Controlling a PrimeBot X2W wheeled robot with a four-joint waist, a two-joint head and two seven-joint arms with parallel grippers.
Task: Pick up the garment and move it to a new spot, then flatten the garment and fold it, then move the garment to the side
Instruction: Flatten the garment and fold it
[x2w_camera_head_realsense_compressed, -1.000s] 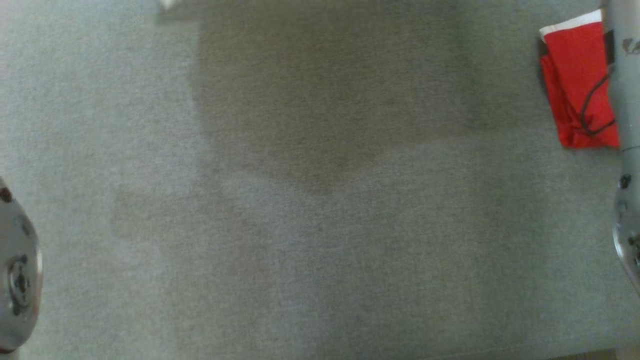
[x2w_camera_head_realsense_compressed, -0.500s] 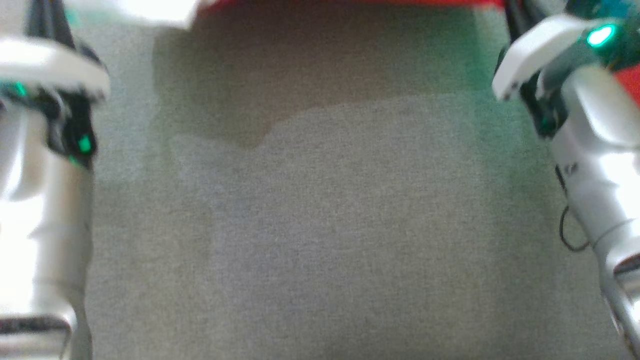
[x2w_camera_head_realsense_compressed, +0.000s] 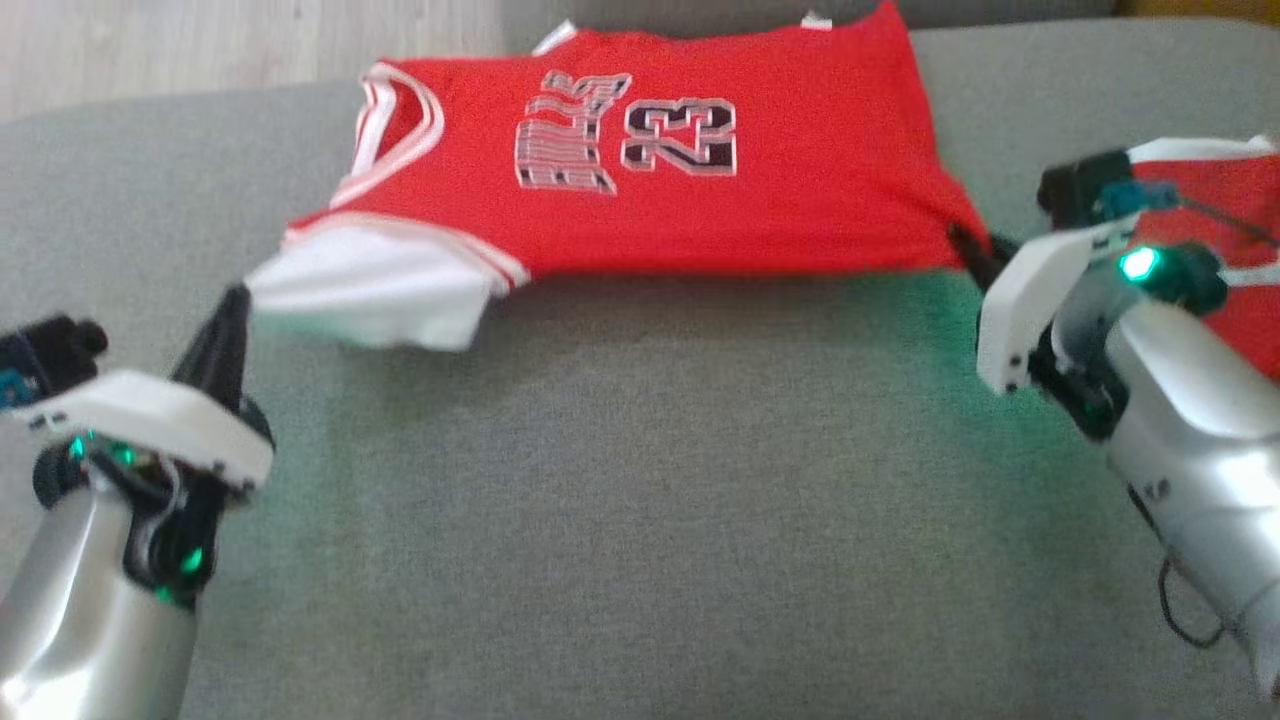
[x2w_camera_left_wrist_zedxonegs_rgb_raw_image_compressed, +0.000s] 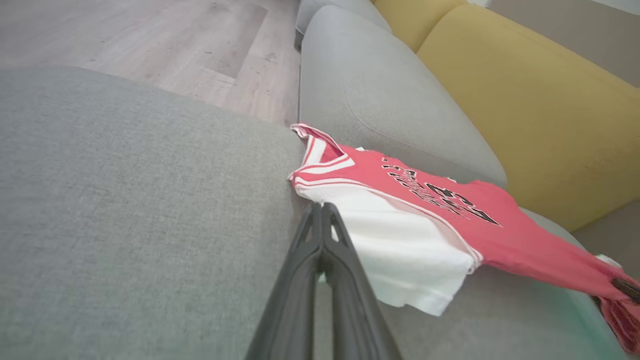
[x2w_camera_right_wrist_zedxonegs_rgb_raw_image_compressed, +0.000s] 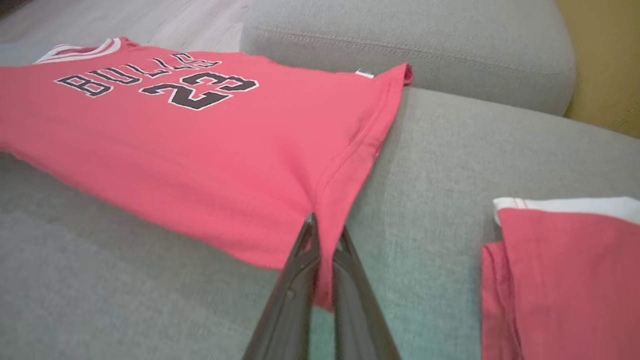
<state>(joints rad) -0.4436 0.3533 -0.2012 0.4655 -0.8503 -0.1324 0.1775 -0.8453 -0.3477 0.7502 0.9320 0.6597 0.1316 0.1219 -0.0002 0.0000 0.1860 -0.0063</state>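
Grey sofa seat (x2w_camera_head_realsense_compressed: 640, 520), with wood floor (x2w_camera_left_wrist_zedxonegs_rgb_raw_image_compressed: 150, 40) and a yellow cushion (x2w_camera_left_wrist_zedxonegs_rgb_raw_image_compressed: 525, 100) beyond. The red jersey (x2w_camera_head_realsense_compressed: 700, 200) is stretched across the seat's far half. Both arms reach forward from the near corners: the left gripper (x2w_camera_head_realsense_compressed: 235, 300) is clamped on the white sleeve (x2w_camera_left_wrist_zedxonegs_rgb_raw_image_compressed: 400, 250) and the right gripper (x2w_camera_head_realsense_compressed: 970, 250) on the hem corner (x2w_camera_right_wrist_zedxonegs_rgb_raw_image_compressed: 325, 235).

Jerseys: two are counted, a spread jersey (x2w_camera_head_realsense_compressed: 700, 190) at 12 o'clock and a folded jersey (x2w_camera_right_wrist_zedxonegs_rgb_raw_image_compressed: 565, 280) at 3 o'clock.
Grippers: two are counted, the left gripper (x2w_camera_left_wrist_zedxonegs_rgb_raw_image_compressed: 320, 207) at 8 o'clock and the right gripper (x2w_camera_right_wrist_zedxonegs_rgb_raw_image_compressed: 327, 224) at 3 o'clock.
Grey cushions: two are made out, both seat cushions.
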